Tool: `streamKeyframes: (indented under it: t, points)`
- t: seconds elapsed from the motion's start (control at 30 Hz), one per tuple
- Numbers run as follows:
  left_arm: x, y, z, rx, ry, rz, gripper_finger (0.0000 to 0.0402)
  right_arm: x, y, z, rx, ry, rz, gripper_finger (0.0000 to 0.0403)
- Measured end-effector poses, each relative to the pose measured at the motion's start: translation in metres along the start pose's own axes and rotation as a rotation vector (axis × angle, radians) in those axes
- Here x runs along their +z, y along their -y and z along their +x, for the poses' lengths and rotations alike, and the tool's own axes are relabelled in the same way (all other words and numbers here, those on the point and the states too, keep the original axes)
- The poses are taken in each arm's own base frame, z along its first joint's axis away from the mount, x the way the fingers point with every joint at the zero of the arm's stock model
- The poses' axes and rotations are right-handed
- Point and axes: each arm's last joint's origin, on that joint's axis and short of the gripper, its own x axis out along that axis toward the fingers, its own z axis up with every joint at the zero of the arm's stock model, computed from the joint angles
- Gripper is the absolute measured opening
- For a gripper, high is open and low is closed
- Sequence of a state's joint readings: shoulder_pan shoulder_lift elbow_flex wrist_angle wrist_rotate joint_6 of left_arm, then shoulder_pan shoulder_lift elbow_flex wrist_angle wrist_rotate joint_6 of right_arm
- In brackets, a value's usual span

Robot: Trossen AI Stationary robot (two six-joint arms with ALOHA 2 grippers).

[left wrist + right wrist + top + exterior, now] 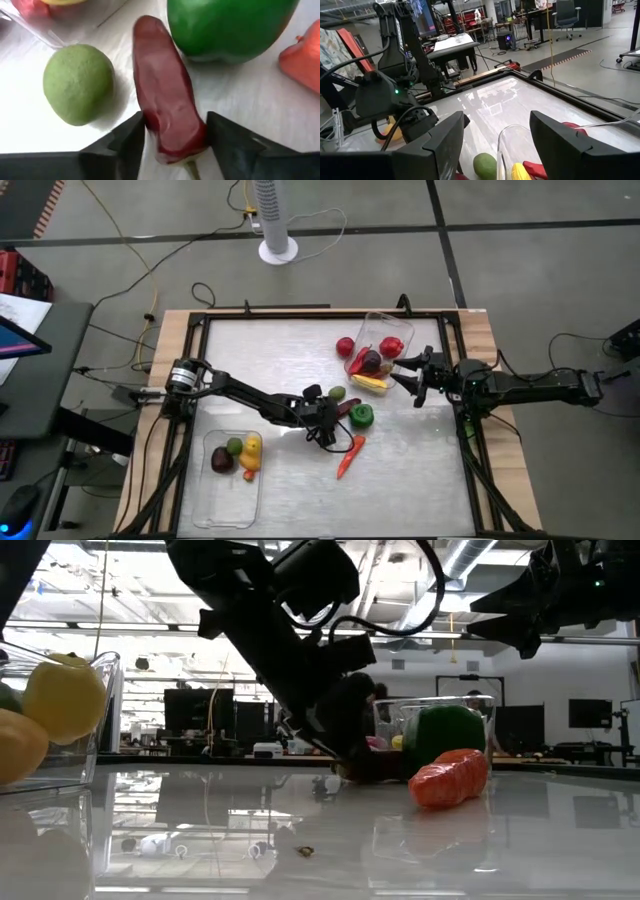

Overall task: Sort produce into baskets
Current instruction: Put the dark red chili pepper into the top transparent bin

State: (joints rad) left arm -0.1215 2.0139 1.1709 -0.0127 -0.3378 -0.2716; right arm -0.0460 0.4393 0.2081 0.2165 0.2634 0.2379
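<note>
Item one, lowest in the high frame: clear rectangular plastic basket with rounded corners [232,480], lower left of the white counter [300,350]. It held a dark purple piece [221,460], a green piece [235,446] and a yellow piece [252,450], apparently sorted there already.

Item two, lower centre: slender orange carrot [349,457], lying loose on the counter.

Item three, centre: left hand [340,412], reaching in from the frame's left. The wrist view showed its two dark fingers [235,150] standing either side of the stem end of a long dark red pepper [167,117], close against it or nearly so. Whether they had fully clamped could not be told. The pepper lay flat on the counter, so the hand sat low to straddle it.

Item four, just beside the pepper: glossy round green pepper [362,415] and a dull round green fruit [337,393], each apart from the fingers.

Item five, right of centre: right hand [410,380], fingers spread wide and empty, hovering at the edge of the second clear basket [385,325], probably waiting.

Item six, upper centre-right: that second basket, holding red, dark and yellow pieces. One small red round piece [345,346] sat at its left wall; inside or outside could not be told.
</note>
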Motion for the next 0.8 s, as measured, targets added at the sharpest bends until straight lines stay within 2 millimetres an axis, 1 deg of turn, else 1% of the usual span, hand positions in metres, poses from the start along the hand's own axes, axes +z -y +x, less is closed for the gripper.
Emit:
streamKeyframes:
  t: [0.13,0.23,0.33,0.4,0.47,0.57,0.67,0.73,0.8]
  points:
    - [0.004,-0.003,-0.004,-0.02,-0.002,0.006,0.013,0.0,0.0,0.0,0.0,0.0,0.0,0.0256]
    - [0.01,-0.007,-0.013,-0.033,-0.046,0.017,0.0105,0.0,0.0,0.0,-0.001,-0.002,-0.001,0.0256]
    - [0.025,-0.012,-0.029,-0.033,-0.038,0.036,0.0105,0.0,0.0,0.0,-0.001,-0.004,-0.002,0.0256]
    - [0.034,-0.016,-0.042,-0.01,-0.012,0.049,0.0115,0.0,0.0,0.0,-0.001,-0.004,-0.002,0.0256]
    - [0.044,-0.021,-0.054,0.006,0.037,0.07,0.0124,0.0,0.0,0.0,-0.003,-0.002,-0.003,0.0256]
    - [0.059,-0.029,-0.067,0.017,0.13,0.078,0.0128,0.0,0.0,0.0,-0.002,0.0,-0.002,0.0256]
    - [0.071,-0.04,-0.068,0.033,0.208,0.064,0.0128,0.0,0.0,0.0,-0.001,0.002,-0.002,0.0256]
    - [0.075,-0.051,-0.064,0.046,0.228,0.054,0.0129,0.0,0.0,0.0,0.001,0.004,0.001,0.0256]
    - [0.08,-0.063,-0.057,0.022,0.267,0.028,0.0129,0.0,0.0,0.0,0.001,0.004,0.002,0.0256]
